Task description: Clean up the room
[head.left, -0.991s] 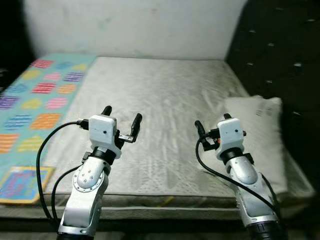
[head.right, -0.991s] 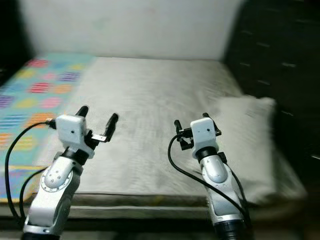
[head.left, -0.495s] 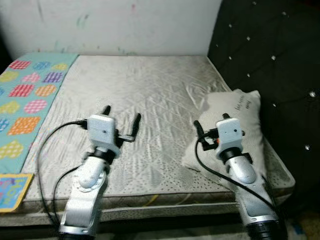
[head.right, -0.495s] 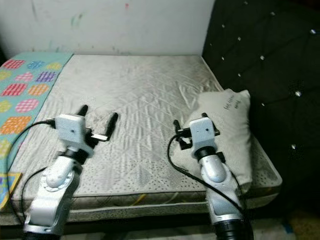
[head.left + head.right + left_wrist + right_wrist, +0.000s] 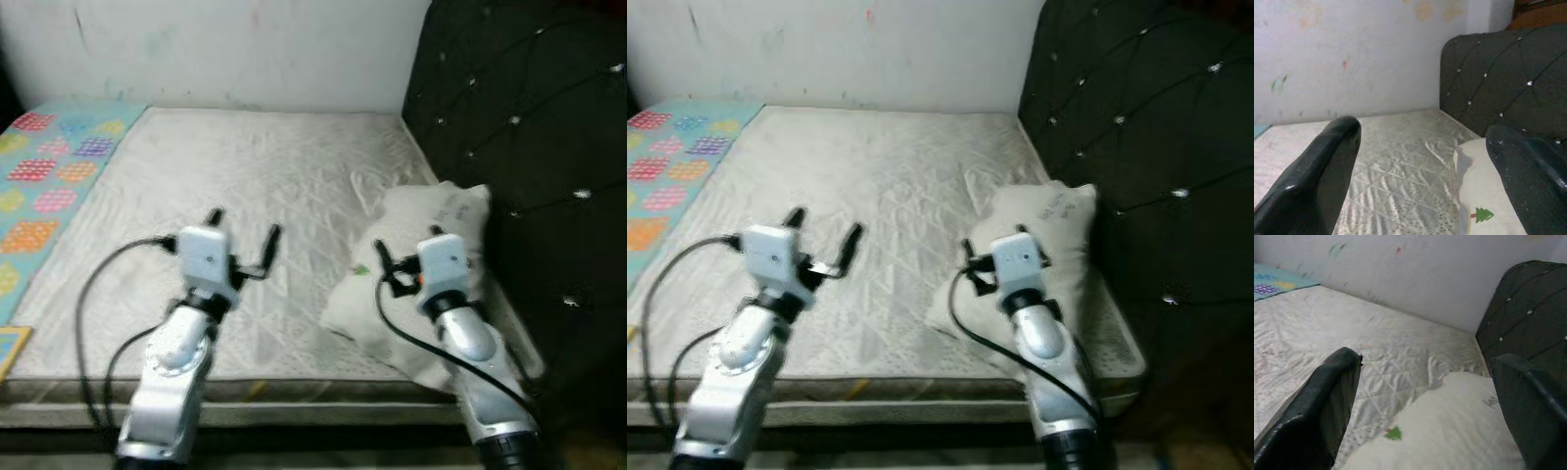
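While both arms hover low over the near edge of the mattress (image 5: 245, 176), the item to tidy is the pillow (image 5: 431, 220), lying crooked at the headboard (image 5: 529, 127) side.

- Right claw (image 5: 407, 269): fingers spread wide, nothing held. Pillow sits directly beneath and just ahead of it; in the right wrist view the pillow (image 5: 1449, 421) fills the gap between the two fingers, small green tree print (image 5: 1394, 433) near the closer end.
- Left claw (image 5: 243, 240): fingers also wide apart, empty. Pillow lies off to its right, well apart; left wrist view shows pillow (image 5: 1484, 196) edge beside one finger.
- Pillow long axis: runs roughly away from the robot, slanting toward the headboard; near corner droops toward the mattress front edge, far end touches or nearly touches the headboard (can't tell which).
- Nearer arm: right, by a clear margin.
- Other: patterned blanket (image 5: 44, 166) along the mattress's far left side, well apart from both claws.

Judgement: next move prob. a right-claw drop onto the pillow's near end, pinch fabric, then drag to square it vs. headboard. Risk: soft cloth bunches, the grip catches the cover alone.
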You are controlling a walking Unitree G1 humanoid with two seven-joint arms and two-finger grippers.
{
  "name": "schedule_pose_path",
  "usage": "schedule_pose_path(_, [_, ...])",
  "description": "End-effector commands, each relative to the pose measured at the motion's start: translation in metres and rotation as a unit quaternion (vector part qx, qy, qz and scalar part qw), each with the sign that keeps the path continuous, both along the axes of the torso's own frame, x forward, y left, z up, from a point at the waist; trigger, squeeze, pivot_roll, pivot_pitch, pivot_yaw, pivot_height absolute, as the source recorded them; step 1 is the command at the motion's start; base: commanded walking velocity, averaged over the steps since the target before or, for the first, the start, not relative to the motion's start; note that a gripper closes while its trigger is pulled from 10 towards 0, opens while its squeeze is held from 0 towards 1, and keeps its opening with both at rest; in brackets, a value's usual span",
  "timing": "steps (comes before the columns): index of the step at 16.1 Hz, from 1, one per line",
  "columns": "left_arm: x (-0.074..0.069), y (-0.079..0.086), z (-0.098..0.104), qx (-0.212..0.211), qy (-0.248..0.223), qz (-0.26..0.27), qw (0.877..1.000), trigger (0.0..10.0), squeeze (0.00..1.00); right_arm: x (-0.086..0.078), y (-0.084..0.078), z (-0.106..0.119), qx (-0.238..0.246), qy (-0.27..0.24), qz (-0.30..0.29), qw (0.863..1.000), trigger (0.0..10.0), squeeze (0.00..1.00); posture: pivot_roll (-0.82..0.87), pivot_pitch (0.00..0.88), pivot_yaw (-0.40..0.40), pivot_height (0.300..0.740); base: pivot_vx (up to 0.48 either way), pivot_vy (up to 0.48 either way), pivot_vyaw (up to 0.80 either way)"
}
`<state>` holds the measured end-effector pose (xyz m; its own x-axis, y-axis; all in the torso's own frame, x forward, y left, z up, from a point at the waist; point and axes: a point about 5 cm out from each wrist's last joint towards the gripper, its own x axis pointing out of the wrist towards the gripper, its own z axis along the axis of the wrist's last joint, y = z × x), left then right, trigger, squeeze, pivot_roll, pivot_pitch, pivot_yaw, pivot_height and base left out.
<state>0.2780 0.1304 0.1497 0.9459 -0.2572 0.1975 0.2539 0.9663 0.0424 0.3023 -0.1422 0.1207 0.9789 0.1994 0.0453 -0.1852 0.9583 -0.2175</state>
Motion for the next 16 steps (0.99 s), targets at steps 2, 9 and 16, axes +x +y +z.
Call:
schedule_pose_path(2, [0.0013,-0.0034,0.0046,-0.002,-0.007,-0.005,1.0,10.0,0.0,0.0019,-0.0037,0.0058,-0.003,-0.011,-0.002,1.0,10.0,0.0,-0.01,0.0,-0.034,0.74,0.0,-0.304,0.0])
schedule_pose_path(9, [-0.0002,-0.0051,0.0048,-0.01,-0.016,-0.024,1.0,10.0,0.0,0.004,-0.0023,0.006,-0.007,-0.015,-0.004,1.0,10.0,0.0,-0.01,0.0,-0.03,0.74,0.0,-0.172,0.0])
schedule_pose_path(16, [-0.0048,-0.0084,0.0061,-0.019,-0.019,-0.053,0.998,10.0,0.0,0.0054,-0.0011,0.0063,-0.01,-0.017,0.001,1.0,10.0,0.0,-0.01,0.0,-0.035,0.74,0.124,0.0,0.0])
